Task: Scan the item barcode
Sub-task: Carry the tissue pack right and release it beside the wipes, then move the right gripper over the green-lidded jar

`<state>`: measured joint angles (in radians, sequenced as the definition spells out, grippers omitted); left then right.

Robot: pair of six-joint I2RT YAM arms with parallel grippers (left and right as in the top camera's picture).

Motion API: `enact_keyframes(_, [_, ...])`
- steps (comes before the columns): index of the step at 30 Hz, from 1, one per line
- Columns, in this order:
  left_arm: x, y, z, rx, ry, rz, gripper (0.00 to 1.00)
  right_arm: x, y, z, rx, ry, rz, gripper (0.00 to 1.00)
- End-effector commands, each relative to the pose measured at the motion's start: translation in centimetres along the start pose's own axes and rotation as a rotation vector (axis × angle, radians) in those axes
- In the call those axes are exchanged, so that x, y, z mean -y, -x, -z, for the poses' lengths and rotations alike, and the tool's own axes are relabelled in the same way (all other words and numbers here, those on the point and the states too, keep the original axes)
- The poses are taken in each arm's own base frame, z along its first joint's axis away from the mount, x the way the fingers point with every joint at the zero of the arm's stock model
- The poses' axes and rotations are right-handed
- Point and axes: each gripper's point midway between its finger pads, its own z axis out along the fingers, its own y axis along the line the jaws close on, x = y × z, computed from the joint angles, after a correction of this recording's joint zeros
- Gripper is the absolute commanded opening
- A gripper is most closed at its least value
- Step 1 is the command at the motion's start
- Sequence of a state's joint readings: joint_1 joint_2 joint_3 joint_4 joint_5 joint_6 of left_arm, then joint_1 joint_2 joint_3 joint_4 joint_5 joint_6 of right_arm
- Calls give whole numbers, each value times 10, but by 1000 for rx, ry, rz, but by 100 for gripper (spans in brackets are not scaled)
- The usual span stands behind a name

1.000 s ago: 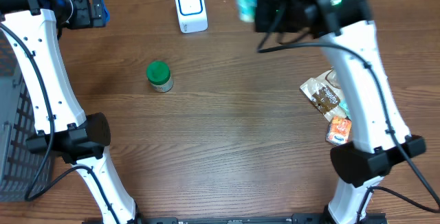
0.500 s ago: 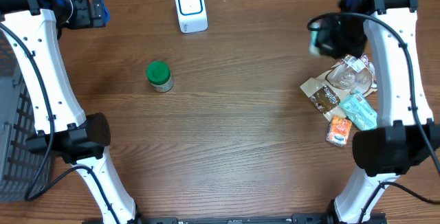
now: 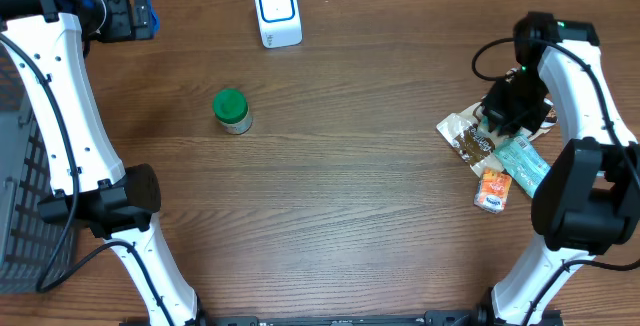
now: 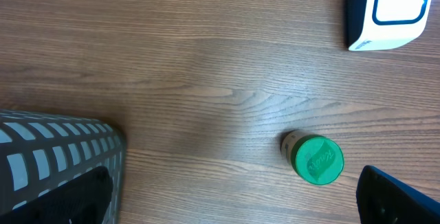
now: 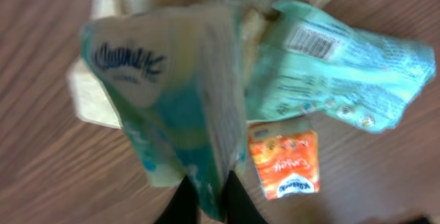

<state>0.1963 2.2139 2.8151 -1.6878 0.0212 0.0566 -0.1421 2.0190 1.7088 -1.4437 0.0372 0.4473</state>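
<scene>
The item in my grip is a pale teal tissue pack [image 5: 172, 100] with a dark blue logo, and my right gripper [image 5: 212, 200] is shut on its lower edge, a black finger on each side. From overhead, that gripper [image 3: 505, 106] hangs over the pile of packets at the right and hides the pack. The white scanner [image 3: 277, 11] with a blue outline stands at the back middle, far from it, and also shows in the left wrist view [image 4: 395, 11]. My left gripper [image 4: 230, 203] is open and empty, high at the back left [image 3: 125, 14].
A green-lidded jar [image 3: 232, 110] stands left of centre. In the pile lie a brown packet [image 3: 468, 138], a teal packet [image 5: 344, 73] with a barcode and an orange packet [image 5: 285, 162]. A grey basket [image 3: 20, 196] sits at the left edge.
My right arm swung away from the scanner at the back, over to the right, and came down above the packet pile with the tissue pack. The left arm stayed still.
</scene>
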Motion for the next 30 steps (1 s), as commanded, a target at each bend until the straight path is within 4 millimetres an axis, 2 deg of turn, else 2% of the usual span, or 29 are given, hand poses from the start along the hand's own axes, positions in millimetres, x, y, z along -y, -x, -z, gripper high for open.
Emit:
enact_keyframes(1, [4,2,16,36,1,-20,100,12,2,-1,-2,-13,-24,27])
enact_keyframes(2, [4,2,16,36,1,-20,100,13,2,-1,-7,-13,-19,31])
enact_keyframes(3, [4,2,16,36,0,-20,99,14,2,-1,-10,-12,-6,40])
enact_keyframes(6, [4,2,16,36,1,-20,100,9,-2,-1,-31,19,56,54])
enact_keyframes(10, [4,2,16,36,1,-20,100,2,-7,5,-53,67,111,59])
enact_keyframes(14, [4,2,16,36,0,-20,100,-13,-10,30,-52,146,175,64])
enact_keyframes(18, [4,2,16,36,1,-20,99,-46,-16,67,-11,271,298,70])
enact_keyframes(21, [4,2,16,36,0,-20,99,-72,-23,86,32,319,360,76])
enact_keyframes(24, [4,2,16,36,1,-20,99,-103,-39,95,65,347,451,85])
enact_keyframes(26, [4,2,16,36,1,-20,100,-129,-51,97,97,363,526,100])
enact_keyframes(30, [4,2,16,36,1,-20,99,-190,-80,106,189,445,685,100])
